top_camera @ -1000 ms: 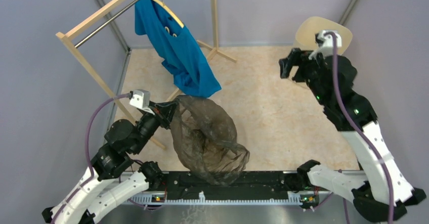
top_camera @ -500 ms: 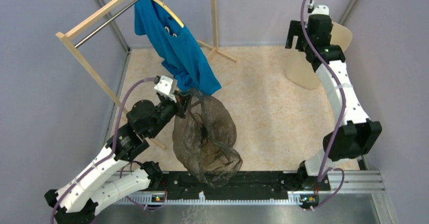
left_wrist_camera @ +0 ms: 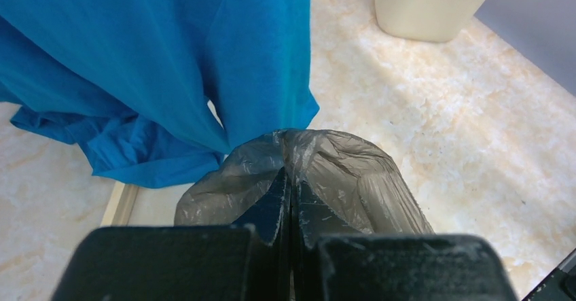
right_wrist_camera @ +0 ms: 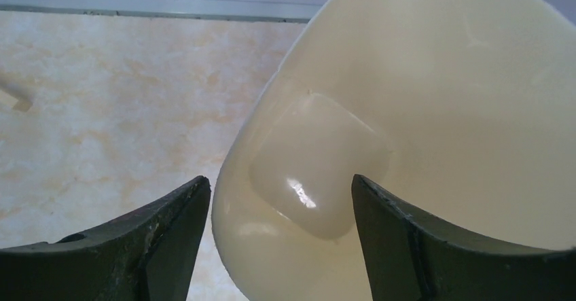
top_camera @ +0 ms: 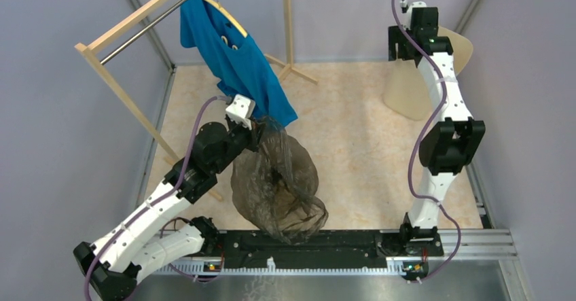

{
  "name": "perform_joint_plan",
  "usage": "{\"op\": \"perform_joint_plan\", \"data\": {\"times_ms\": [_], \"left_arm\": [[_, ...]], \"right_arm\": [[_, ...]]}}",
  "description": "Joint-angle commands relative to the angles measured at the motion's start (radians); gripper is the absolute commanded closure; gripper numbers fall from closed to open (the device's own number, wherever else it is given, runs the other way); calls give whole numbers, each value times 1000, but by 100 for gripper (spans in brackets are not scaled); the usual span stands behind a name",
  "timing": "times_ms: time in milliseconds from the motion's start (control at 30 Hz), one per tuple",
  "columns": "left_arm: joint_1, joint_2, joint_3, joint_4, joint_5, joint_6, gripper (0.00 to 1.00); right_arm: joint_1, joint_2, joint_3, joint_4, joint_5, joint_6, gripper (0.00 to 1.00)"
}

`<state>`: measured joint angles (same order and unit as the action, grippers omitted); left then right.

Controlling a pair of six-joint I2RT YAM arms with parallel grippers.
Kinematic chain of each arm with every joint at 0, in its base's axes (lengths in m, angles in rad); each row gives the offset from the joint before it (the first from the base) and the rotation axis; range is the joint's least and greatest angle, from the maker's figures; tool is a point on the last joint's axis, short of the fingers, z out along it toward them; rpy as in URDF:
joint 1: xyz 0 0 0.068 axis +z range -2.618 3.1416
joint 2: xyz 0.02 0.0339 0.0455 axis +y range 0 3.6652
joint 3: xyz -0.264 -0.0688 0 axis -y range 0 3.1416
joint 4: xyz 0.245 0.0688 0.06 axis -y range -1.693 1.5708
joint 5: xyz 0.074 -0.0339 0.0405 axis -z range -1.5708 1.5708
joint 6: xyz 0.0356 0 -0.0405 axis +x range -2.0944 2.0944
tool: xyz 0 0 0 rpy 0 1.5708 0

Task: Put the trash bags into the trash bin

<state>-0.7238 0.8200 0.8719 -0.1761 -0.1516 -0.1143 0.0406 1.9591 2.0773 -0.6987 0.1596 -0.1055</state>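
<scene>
— What does the overhead camera give me?

— Your left arm (top_camera: pixel 156 206) stretches up and forward from its base. The left gripper (top_camera: pixel 257 128) is at the gathered neck of the trash bag (top_camera: pixel 275 185), which hangs dark and puffed just under the blue shirt (top_camera: pixel 238 63) on the wooden clothes rack (top_camera: pixel 115 77). Your right arm (top_camera: pixel 445 138) stands tall with its elbow bent, wrist over the trash bin (top_camera: pixel 406 92) in the far right corner — bag and bin well apart. The table (top_camera: pixel 353 145) is marbled beige, with grey walls (top_camera: pixel 61 145) all round.

— And the left wrist?

— Here you see the grip itself most closely. Both fingers (left_wrist_camera: pixel 270 209) are pressed together on a pinch of glossy film, the shirt hem hangs just behind it, and the bin's base is far off at upper right.

— The right wrist?

— It looks down into the bin — a cream inside and a rounded-square bottom with a glint. The right gripper (right_wrist_camera: pixel 278 240) has its fingers spread wide apart above the near rim.
</scene>
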Motion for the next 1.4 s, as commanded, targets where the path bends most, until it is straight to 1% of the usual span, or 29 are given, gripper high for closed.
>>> {"op": "perform_joint_plan", "data": {"times_ms": [0, 100, 167, 233, 333, 400, 467, 567, 633, 667, 800, 933, 1033, 1233, 1300, 1367], "left_arm": [[59, 24, -23, 82, 101, -42, 100], [74, 32, -36, 82, 87, -41, 100], [75, 34, -43, 75, 56, -32, 100], [76, 39, -49, 75, 39, -27, 100], [78, 48, -50, 76, 34, -23, 100], [81, 55, -51, 75, 30, -19, 100], [86, 62, -51, 76, 26, -18, 100], [87, 72, -50, 72, 24, -9, 100], [88, 76, -52, 72, 19, 0, 100], [89, 77, -51, 74, 16, 3, 100], [89, 81, -49, 82, 5, 12, 100], [88, 91, -34, 83, 3, 6, 100], [89, 97, -9, 68, -12, 2, 100], [88, 101, 30, 28, -42, -42, 100], [89, 105, 47, 12, -40, -78, 100], [89, 112, 70, -11, -29, -119, 100]], "right_arm": [[-9, 21, 89, -86, -100, -31, 32], [-8, -1, 45, -80, -120, -22, 51], [-9, -34, -12, -46, -121, -16, 60], [-7, -70, -65, -26, -129, -16, 64], [13, -119, -129, -16, -110, -15, 74], [40, -155, -170, -15, -104, -8, 79], [84, -200, -219, -13, -98, 7, 84], [182, -285, -318, -3, -97, 45, 91], [273, -346, -384, -10, -73, 58, 98], [343, -367, -419, -17, -45, 63, 100], [509, -435, -523, -62, -8, 93, 100], [621, -492, -604, -90, -63, 170, 100], [698, -530, -651, -115, -63, 192, 100], [751, -650, -735, -188, -85, 217, 100], [751, -675, -719, -236, -75, 201, 100], [750, -708, -714, -231, -77, 192, 100]]}}
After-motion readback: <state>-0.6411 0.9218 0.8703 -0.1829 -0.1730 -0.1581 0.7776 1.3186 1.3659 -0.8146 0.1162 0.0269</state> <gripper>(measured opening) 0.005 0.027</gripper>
